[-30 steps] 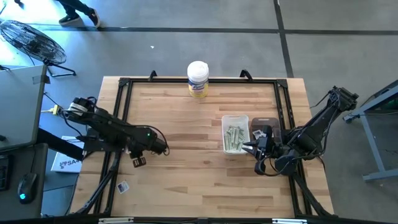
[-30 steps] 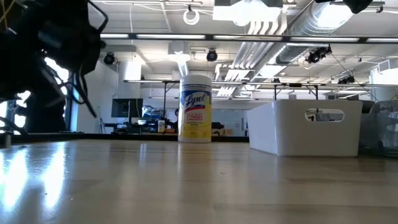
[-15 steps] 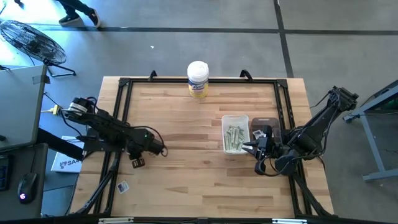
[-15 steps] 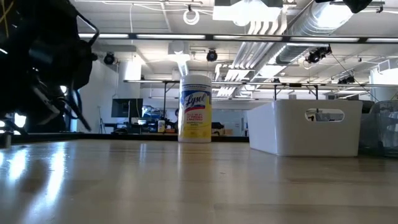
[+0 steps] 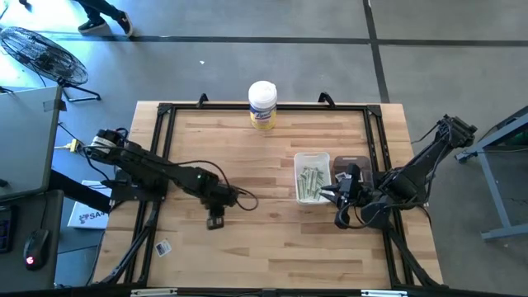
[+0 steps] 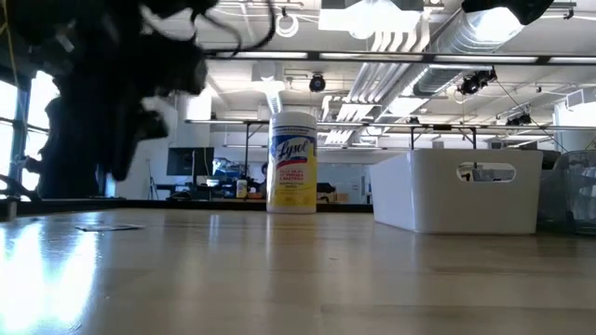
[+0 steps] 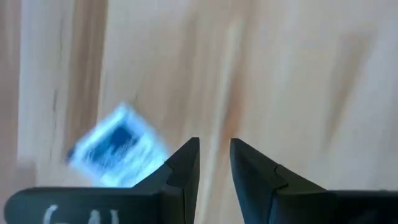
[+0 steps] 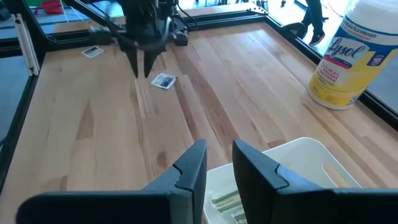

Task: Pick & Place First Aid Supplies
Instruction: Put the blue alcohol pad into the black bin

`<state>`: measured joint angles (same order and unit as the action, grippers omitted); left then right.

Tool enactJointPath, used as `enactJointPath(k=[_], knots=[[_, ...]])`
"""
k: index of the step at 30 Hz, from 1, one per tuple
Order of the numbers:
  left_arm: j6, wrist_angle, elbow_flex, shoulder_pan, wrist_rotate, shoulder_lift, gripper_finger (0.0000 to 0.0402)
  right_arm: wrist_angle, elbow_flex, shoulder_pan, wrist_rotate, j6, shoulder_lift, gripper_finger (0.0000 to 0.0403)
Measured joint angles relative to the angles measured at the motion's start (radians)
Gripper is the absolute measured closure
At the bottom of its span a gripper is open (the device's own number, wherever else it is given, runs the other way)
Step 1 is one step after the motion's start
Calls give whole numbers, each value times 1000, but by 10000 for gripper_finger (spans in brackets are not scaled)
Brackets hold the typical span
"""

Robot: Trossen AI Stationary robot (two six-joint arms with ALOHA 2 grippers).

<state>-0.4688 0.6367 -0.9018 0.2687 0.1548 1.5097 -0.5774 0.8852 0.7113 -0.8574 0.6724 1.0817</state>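
A small white square packet with a blue mark (image 8: 163,81) lies flat on the wooden table. It also shows, blurred, in the left wrist view (image 7: 115,148) and as a flat shape in the low view (image 6: 107,226). My left gripper (image 7: 214,149) points down just beside it, open by a narrow gap and empty. It stands left of the table's middle (image 5: 216,219). Several pale green-white strips (image 5: 310,181) lie in a white bin (image 5: 312,157). My right gripper (image 8: 219,152) waits open and empty by the bin's near right corner (image 5: 332,206).
A tall white canister with a yellow label (image 5: 262,103) stands at the far edge. A dark translucent container (image 5: 353,162) sits to the right of the bin. Another small packet (image 5: 162,246) lies just inside the table's left rail. A black frame (image 5: 165,111) borders the table.
My left gripper has gone toward the table's right edge and a little toward the near edge, most of it in the last half second. The small packet now shows flat on the table in the low view, where none showed before.
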Motion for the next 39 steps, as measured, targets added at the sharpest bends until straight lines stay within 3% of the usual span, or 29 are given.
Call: enactJointPath(k=[5,10,20,24,33,39], knots=[[35,11,-103,13,-61,0,315,0,0,0,0,0,0,331],[11,77,-116,61,-99,-1,315,0,0,0,7,0,0,331],[-303,60,2,251,-360,-1,315,0,0,0,25,0,0,331],[-476,59,44,276,-478,-2,315,4,0,0,20,0,0,331],[-826,9,161,275,-588,-3,314,5,0,0,18,0,0,331],[-901,-77,200,275,-611,-3,314,5,0,0,18,0,0,331]])
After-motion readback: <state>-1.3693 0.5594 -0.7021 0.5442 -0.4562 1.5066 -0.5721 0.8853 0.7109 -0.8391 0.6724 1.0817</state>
